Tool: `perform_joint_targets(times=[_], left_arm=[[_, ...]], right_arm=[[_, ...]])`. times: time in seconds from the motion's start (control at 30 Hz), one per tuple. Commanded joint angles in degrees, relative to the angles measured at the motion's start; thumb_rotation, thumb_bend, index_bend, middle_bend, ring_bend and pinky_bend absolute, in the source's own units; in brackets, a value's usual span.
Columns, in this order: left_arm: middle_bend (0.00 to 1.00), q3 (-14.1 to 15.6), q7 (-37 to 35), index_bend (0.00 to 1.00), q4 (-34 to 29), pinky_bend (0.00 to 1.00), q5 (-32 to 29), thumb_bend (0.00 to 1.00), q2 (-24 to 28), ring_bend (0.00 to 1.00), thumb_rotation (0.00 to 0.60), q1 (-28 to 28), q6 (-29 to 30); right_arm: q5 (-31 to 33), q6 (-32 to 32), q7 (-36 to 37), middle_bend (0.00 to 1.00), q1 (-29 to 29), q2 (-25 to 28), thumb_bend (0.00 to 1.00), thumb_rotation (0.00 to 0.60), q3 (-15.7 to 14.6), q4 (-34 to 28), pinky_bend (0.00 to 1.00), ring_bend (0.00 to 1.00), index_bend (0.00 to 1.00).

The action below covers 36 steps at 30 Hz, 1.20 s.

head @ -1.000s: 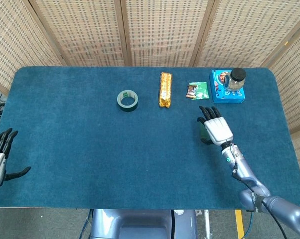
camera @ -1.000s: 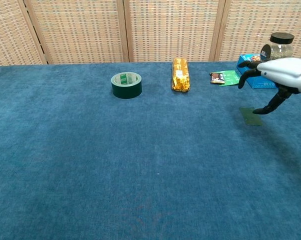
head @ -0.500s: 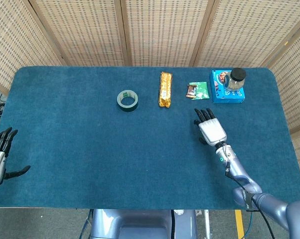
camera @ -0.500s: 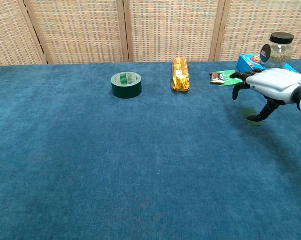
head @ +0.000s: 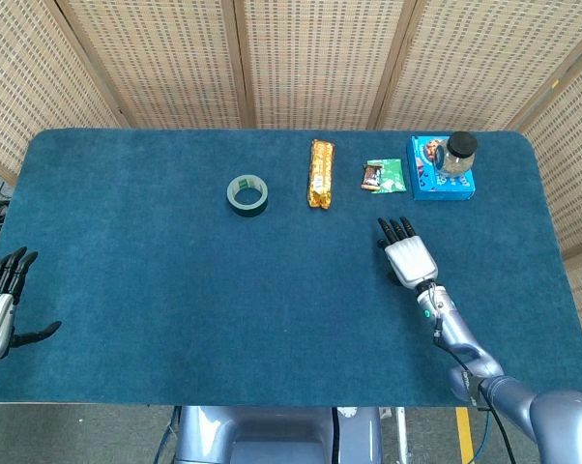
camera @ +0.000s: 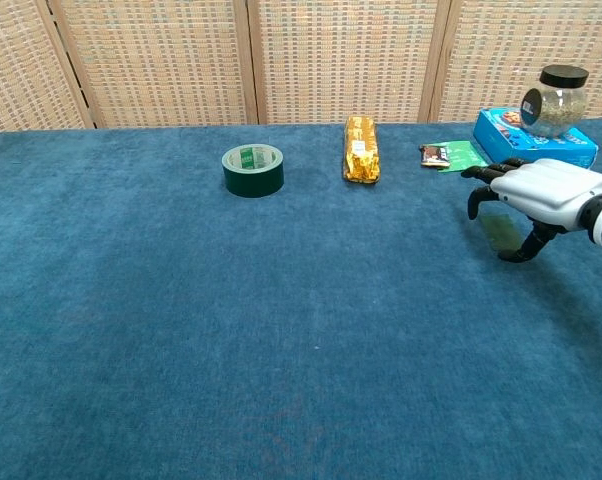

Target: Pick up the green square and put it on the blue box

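The flat green square (camera: 502, 232) lies on the blue-carpeted bench (camera: 281, 330), directly under our right robot hand (camera: 534, 200). We see the fingers (camera: 478, 195) arched over it and the thumb beside it, but we cannot tell whether they grip it. We judge the pick not yet completed. The lift and transfer remain. The blue cardboard box (camera: 534, 146), carrying a black-lidded glass jar (camera: 551, 101), stands near, behind the hand. Our left robot hand (head: 1, 300) hangs released at the bench edge.
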Motion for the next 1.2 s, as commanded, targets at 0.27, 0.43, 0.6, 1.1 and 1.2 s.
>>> perform_joint_targets(times=[0.27,0.43,0.6,1.1,1.2], left_arm=[[0.00,0.1,-0.2,0.00,0.1,0.00,0.1,0.00,0.0,0.00,0.600,0.0,0.0],[0.00,0.1,-0.2,0.00,0.1,0.00,0.1,0.00,0.0,0.00,0.600,-0.1,-0.2],[0.00,0.2,-0.2,0.00,0.2,0.00,0.2,0.00,0.0,0.00,0.600,-0.1,-0.2],[0.00,0.3,-0.3,0.00,0.2,0.00,0.5,0.00,-0.1,0.00,0.600,-0.1,-0.2],[0.00,0.4,-0.3,0.00,0.2,0.00,0.5,0.00,-0.1,0.00,0.600,-0.1,-0.2]], right_arm=[[-0.7,0.5,0.3,0.00,0.4,-2.5,0.31,0.600,-0.8,5.2,0.00,0.00,0.30],[-0.6,-0.4,0.0,0.00,0.7,-2.7,0.31,0.600,-0.9,6.2,0.00,0.00,0.30],[0.1,-2.2,-1.0,0.00,1.1,-2.7,0.31,0.600,-0.8,6.7,0.00,0.00,0.30],[1.7,-1.0,-3.2,0.00,2.4,-4.4,0.34,0.600,1.3,11.8,0.00,0.00,0.30],[2.3,0.2,-2.7,0.00,2.8,-3.9,0.33,0.600,2.5,12.0,0.00,0.00,0.30]])
